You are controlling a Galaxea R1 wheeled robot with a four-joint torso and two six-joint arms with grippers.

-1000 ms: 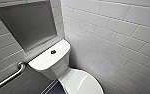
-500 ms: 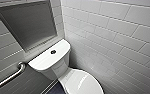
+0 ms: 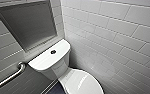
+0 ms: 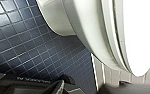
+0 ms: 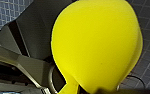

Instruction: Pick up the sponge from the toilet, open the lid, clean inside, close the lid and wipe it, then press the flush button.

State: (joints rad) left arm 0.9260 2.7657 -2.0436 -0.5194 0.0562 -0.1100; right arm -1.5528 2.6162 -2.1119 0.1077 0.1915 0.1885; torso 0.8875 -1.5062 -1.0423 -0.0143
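The white toilet (image 3: pixel 62 72) stands in a corner, and its lid (image 3: pixel 84 82) lies down over the bowl. In the middle of the flat tank top sits the small dark flush button (image 3: pixel 53 52). The bright yellow sponge (image 5: pixel 96 45) bulges close before the right wrist camera above the blue floor tiles, squeezed where my right gripper (image 5: pixel 72 87) is shut on it. My left gripper (image 4: pixel 66 85) hangs open low beside the bowl (image 4: pixel 86 27), holding nothing, with the lid's edge (image 4: pixel 141 32) alongside.
A steel grab bar (image 3: pixel 8 77) runs along the wall left of the tank. Above the tank is a grey framed flat panel. A white tiled wall (image 3: pixel 116 37) closes in on the toilet's right. Dark blue mosaic floor (image 4: pixel 28 50) lies around the bowl.
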